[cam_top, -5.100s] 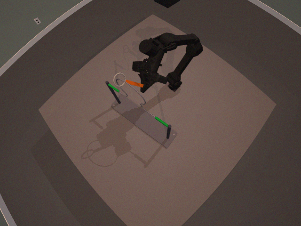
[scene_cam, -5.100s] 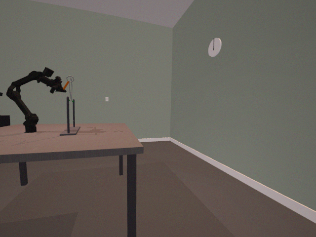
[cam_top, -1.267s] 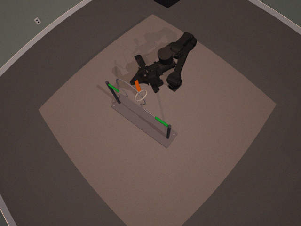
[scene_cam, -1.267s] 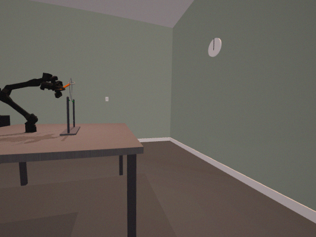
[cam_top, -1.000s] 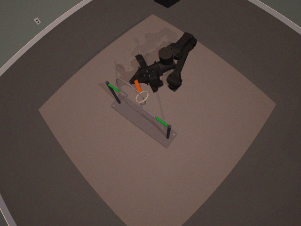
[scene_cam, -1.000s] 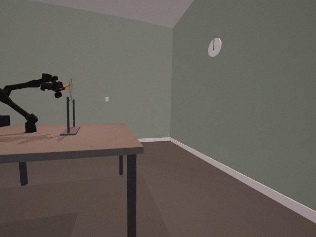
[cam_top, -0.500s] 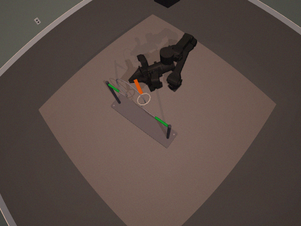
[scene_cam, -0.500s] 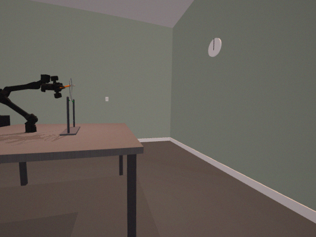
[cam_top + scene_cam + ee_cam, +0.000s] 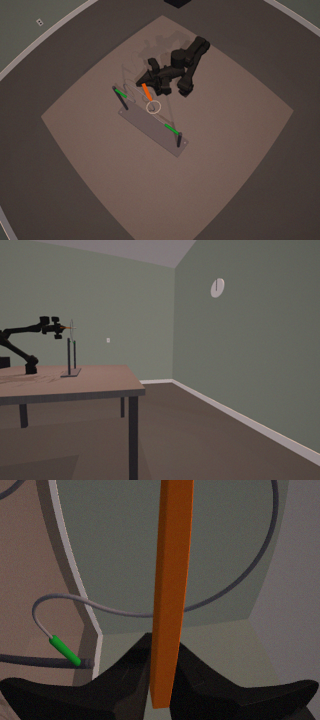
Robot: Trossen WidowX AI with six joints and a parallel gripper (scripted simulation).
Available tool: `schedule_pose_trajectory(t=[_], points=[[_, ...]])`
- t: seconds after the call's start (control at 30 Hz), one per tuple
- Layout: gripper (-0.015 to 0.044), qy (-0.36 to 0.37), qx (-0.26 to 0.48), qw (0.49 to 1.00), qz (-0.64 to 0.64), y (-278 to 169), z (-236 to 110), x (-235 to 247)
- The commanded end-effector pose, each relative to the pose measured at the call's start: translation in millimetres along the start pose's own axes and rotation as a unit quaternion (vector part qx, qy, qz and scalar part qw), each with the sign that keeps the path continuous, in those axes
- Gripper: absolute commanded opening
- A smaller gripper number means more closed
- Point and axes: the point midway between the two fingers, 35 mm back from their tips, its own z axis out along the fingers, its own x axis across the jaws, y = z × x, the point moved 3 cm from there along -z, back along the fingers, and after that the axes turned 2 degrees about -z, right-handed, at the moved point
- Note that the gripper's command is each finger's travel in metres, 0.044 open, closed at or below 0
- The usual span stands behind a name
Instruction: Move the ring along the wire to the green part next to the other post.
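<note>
My gripper [image 9: 140, 83] [image 9: 63, 327] [image 9: 157, 639] is shut on the orange handle [image 9: 147, 92] [image 9: 67, 327] [image 9: 172, 580] near its end. The handle is about level in the exterior view. The pale ring [image 9: 160, 105] lies nearly flat at the handle's far end, and the wire shows inside it in the top view. The ring is around the grey wire's [image 9: 158, 119] [image 9: 120, 613] raised middle stretch, between the green parts [image 9: 120, 93] [image 9: 171, 129]. Whether ring and wire touch, I cannot tell. The ring is out of the wrist view.
Two dark posts [image 9: 120, 99] [image 9: 179, 140] [image 9: 68, 356] stand on the grey base plate [image 9: 149, 126]. In the wrist view, one green part [image 9: 65, 650] and its post [image 9: 40, 661] are at lower left. The wire curves left and right behind the handle there.
</note>
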Motion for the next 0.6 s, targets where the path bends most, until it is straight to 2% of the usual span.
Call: schedule_pose_trajectory(t=[0.0,0.57], points=[[-0.015,-0.016,-0.005,1.0,-0.025,-0.2,-0.4,-1.6],[-0.015,-0.07,-0.014,0.99,-0.119,-0.8,0.4,-5.5]])
